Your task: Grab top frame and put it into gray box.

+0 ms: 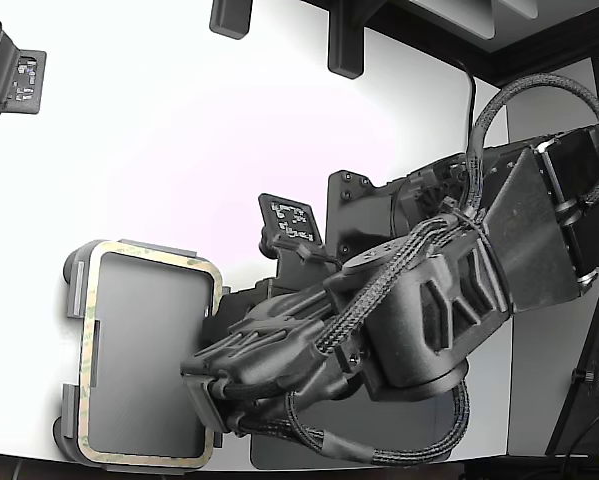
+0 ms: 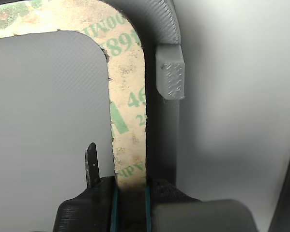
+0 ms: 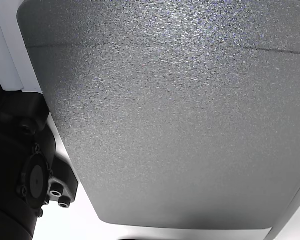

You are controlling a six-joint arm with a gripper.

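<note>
The top frame (image 1: 91, 330), a thin tan-olive speckled ring, lies along the rim of the gray box (image 1: 74, 275), a light gray tray at the exterior view's lower left. My gripper (image 1: 207, 395) reaches over the frame's right side near its lower corner. In the wrist view a strip of the top frame (image 2: 128, 111), printed with green letters, runs straight between the jaws of my gripper (image 2: 130, 193), which are shut on it. Beside that strip stands the gray box's raised tab (image 2: 170, 72). The arm hides part of the frame's right side in the exterior view.
A darker gray flat mat (image 1: 309, 460) lies under the arm and fills the other view (image 3: 170, 115). A black marker plate (image 1: 291, 218) stands just right of the tray. Black fixtures sit at the table's top edge (image 1: 344, 45) and top left (image 1: 9, 75).
</note>
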